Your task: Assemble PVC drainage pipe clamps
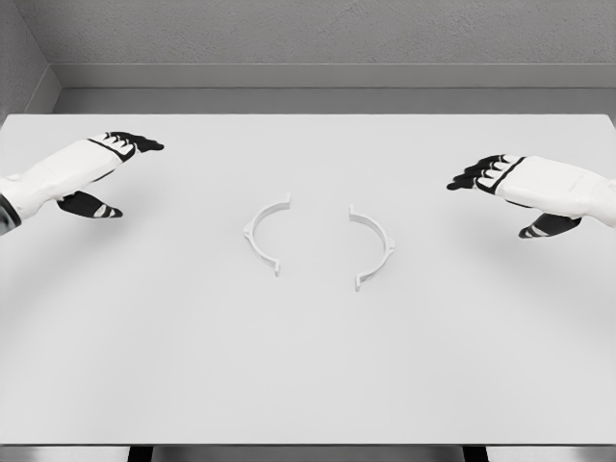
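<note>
clamp halves [267, 234] [372, 247] apart on table [308, 366], both hands [96, 164] [525, 183] open

A broad white table [308, 375] fills most of the head view, its far edge meeting a grey wall and its near edge running along the bottom of the picture. Two white half-ring clamp pieces lie flat on it near the middle. The left clamp half [266, 233] curves with its open side to the right; the right clamp half [373, 245] curves with its open side to the left. They face each other like brackets, near but apart, not touching. Each has small tabs at its ends.
</note>
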Available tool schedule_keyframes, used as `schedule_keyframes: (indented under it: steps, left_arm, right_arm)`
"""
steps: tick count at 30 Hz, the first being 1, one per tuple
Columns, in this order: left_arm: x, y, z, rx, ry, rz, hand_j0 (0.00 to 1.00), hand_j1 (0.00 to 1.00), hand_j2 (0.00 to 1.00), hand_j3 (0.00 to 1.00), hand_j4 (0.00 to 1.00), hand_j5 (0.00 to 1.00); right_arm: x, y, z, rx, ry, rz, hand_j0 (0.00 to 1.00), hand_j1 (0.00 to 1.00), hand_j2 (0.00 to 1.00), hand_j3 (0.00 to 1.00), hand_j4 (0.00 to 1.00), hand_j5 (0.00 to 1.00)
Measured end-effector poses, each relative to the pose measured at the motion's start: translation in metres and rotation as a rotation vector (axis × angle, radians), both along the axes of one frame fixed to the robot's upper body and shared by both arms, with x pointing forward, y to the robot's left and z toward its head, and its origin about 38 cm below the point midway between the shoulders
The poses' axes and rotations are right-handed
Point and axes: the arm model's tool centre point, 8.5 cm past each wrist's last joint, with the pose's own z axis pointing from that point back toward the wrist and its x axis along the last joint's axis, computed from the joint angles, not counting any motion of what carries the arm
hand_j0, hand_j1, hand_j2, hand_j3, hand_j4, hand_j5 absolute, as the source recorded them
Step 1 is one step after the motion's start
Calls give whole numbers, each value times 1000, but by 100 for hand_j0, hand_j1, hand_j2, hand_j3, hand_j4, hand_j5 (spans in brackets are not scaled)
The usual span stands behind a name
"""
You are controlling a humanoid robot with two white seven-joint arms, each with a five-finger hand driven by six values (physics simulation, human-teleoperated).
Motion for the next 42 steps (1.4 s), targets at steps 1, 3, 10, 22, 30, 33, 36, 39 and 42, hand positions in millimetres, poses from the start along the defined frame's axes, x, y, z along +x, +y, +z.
schedule_keyframes:
  steps: [1, 3, 10, 22, 30, 33, 36, 39, 42]
  left_arm:
    - [0, 0, 0, 0, -1, 0, 100, 100, 100, 100, 100, 100]
    - [1, -3, -1, -6, 0, -2, 100, 100, 100, 100, 100, 100]
    - [11, -62, -22, -29, -13, -62, 100, 100, 100, 100, 100, 100]
    - [34, -122, -34, -65, 24, 76, 100, 100, 100, 100, 100, 100]
    - [43, -144, -37, -28, 37, 125, 100, 100, 100, 100, 100, 100]
    - [42, -147, -40, 9, 34, 123, 100, 100, 100, 100, 100, 100]
    - [43, -156, -40, 23, 27, 115, 100, 100, 100, 100, 100, 100]
    - [42, -164, -41, 29, 22, 102, 100, 100, 100, 100, 100, 100]
    - [39, -169, -44, 31, 22, 89, 100, 100, 100, 100, 100, 100]
  right_arm:
    - [0, 0, 1, 0, -2, 0, 100, 100, 100, 100, 100, 100]
    - [0, 0, 1, 0, -3, -1, 100, 100, 100, 100, 100, 100]
    - [-1, 1, -6, 9, 10, -6, 100, 100, 100, 100, 100, 100]
    - [6, 41, -25, 135, 14, 35, 100, 100, 100, 100, 100, 100]
    - [9, 58, -51, 209, 69, 25, 100, 100, 100, 100, 100, 100]
    - [8, 61, -60, 220, 87, 22, 100, 100, 100, 100, 100, 100]
    - [9, 66, -65, 239, 97, 22, 100, 100, 100, 100, 100, 100]
    - [11, 71, -69, 260, 105, 20, 100, 100, 100, 100, 100, 100]
    - [14, 76, -73, 283, 115, 14, 100, 100, 100, 100, 100, 100]
